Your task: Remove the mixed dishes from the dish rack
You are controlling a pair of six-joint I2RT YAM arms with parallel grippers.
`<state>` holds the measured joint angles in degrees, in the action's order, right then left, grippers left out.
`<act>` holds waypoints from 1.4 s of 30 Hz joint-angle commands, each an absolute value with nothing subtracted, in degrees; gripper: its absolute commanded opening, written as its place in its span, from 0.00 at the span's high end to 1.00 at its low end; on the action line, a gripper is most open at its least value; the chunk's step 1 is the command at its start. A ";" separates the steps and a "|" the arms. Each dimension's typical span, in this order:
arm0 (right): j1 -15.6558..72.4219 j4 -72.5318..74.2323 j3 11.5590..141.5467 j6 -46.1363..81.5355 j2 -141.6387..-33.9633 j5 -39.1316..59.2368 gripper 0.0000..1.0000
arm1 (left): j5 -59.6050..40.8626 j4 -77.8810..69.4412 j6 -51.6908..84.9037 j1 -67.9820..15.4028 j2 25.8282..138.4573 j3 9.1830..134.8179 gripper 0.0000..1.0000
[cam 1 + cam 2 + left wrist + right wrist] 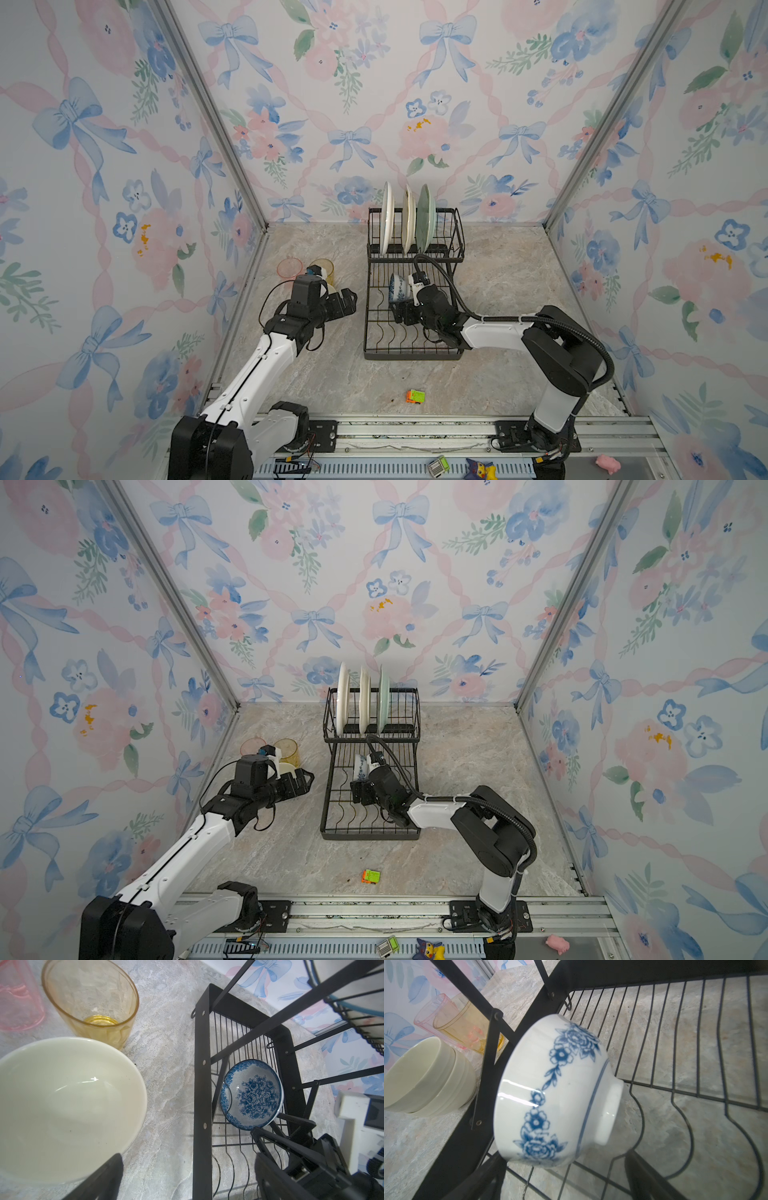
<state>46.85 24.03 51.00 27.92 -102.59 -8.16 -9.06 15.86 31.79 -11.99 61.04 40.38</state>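
The black wire dish rack (455, 266) stands at the back middle of the table. Its upper basket holds three upright plates: white (386, 216), cream (408, 220) and pale green (426, 218). A blue-patterned bowl (397, 287) (556, 1093) leans on its side in the lower tray. My right gripper (399, 309) (564, 1180) is open just in front of the bowl, its fingers wide on either side of the bowl's lower edge. Left of the rack, on the table, stand a pink tumbler (289, 267), an amber tumbler (93, 1001) and a stack of two white bowls (62, 1105). My left gripper (345, 301) (187, 1178) hangs open beside the white bowls, holding nothing.
A small orange-green toy block (415, 396) lies on the marble top near the front. Small toys (480, 469) sit on the front rail. Floral walls close in the left, back and right sides.
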 commanded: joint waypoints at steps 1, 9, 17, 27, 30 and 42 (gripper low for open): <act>46.25 23.20 52.86 26.65 -103.71 -9.29 0.10 | -9.14 15.35 31.90 -12.30 61.26 39.79 0.02; 46.15 24.14 54.18 25.93 -104.41 -7.05 0.13 | -9.13 15.35 31.93 -12.36 61.26 39.65 0.02; 45.95 24.68 55.37 25.99 -105.77 -5.91 0.16 | -9.03 15.32 31.82 -12.32 61.18 39.38 0.02; 45.47 24.57 56.37 26.72 -106.57 -5.48 0.24 | -8.91 15.32 31.80 -12.39 61.17 39.12 0.02; 45.44 24.48 56.87 26.72 -106.87 -5.13 0.24 | -9.12 15.31 31.73 -12.35 61.26 39.19 0.02; 45.21 22.76 58.51 27.07 -108.12 -5.36 0.27 | -8.74 15.29 31.66 -12.39 61.26 39.20 0.02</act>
